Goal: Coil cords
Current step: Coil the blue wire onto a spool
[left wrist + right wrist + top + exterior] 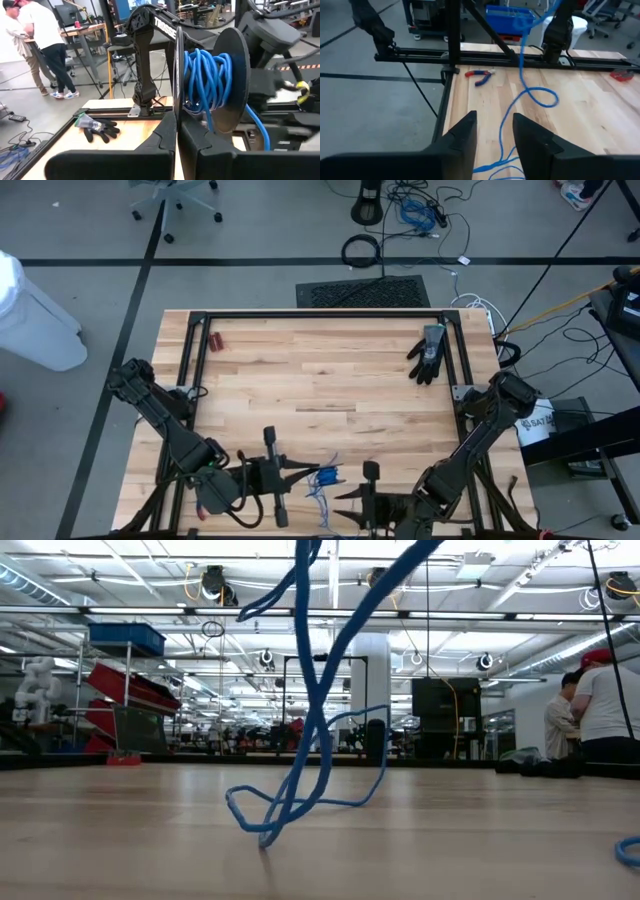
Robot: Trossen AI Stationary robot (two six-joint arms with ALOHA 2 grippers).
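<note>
Already a good part of the cord (207,82) is sitting wound in tight blue turns around a dark spool (231,80), seen close in the left wrist view. The left gripper (176,131) is pressing its fingers (165,137) together on the near disc of that spool, so the wound bundle is lying just beyond the fingertips, touching the disc they are clamping.

The rest is hanging loose. In the low view a strand is dropping from above to the table (330,380) and trailing in a few slack loops on the wood. In the high view that loose tail (322,485) is lying near the six o'clock edge of the table, between the two grippers, with the left gripper (290,475) at about its nine o'clock and the right gripper (345,498) at about its four o'clock.

The right gripper (494,132) is holding its fingers (464,131) apart with nothing clamped. In its wrist view the loose strand is running through the gap between them and on across the wood in an open curl, apparently touching neither finger.

By my judgement, the job is partly done: the slack on the table is still waiting to be wound on.

A black glove (428,352) is lying at about two o'clock, well apart from the cord.
</note>
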